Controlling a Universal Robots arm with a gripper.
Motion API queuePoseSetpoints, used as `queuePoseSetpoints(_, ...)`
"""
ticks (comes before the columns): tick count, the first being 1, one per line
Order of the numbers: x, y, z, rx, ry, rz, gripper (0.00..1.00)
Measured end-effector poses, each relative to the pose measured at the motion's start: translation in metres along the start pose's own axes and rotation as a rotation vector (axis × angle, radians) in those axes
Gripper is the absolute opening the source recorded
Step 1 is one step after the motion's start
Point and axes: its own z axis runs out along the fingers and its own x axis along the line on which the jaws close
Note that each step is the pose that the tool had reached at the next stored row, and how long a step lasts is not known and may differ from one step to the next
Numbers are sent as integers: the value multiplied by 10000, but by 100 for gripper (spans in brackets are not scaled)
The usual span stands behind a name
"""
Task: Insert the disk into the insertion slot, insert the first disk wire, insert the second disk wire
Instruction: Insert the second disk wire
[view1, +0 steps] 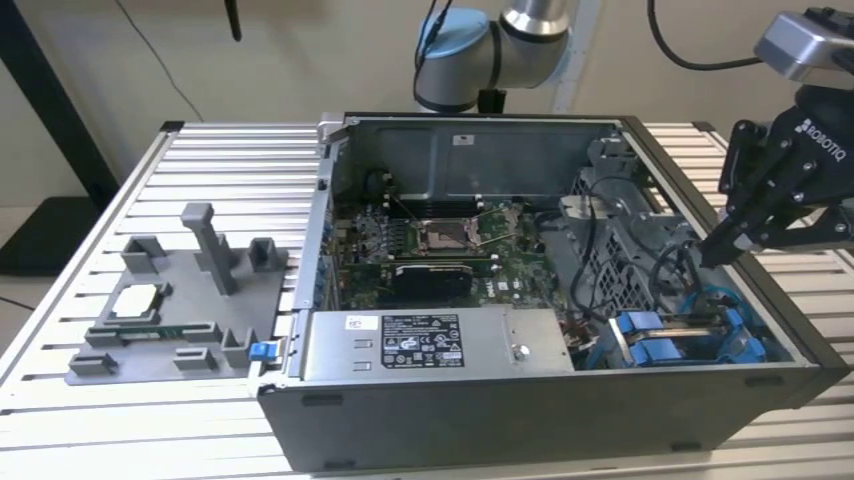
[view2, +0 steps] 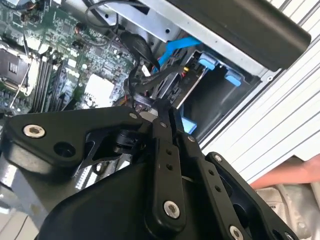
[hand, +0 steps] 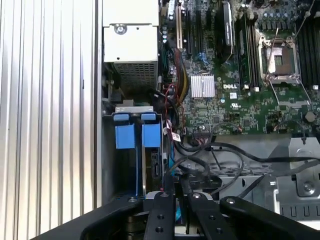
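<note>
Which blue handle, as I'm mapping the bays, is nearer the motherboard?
The blue handle beside the cables; the other handle sits by the case wall.

The black robot gripper hangs at the exterior view's right end of the open grey computer case, its fingers pressed together just above the grey perforated-metal drive cage, where black cables loop across the way down. Near it, two bright blue plastic carrier frames stand side by side in the narrow bay, leaving little gap between them. At the exterior view's left, the ribbed aluminium table lies open around a grey plastic fixture.
</note>
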Motion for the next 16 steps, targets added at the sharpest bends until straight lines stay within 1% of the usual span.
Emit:
queuePoseSetpoints(4, 8, 110, 19, 0, 0, 1, 0)
queuePoseSetpoints(8, 30, 187, 39, 19, -1, -2, 0)
queuePoseSetpoints(11, 66, 242, 71, 98, -3, -9, 0)
queuePoseSetpoints(16, 176, 293, 132, 201, -21, -25, 0)
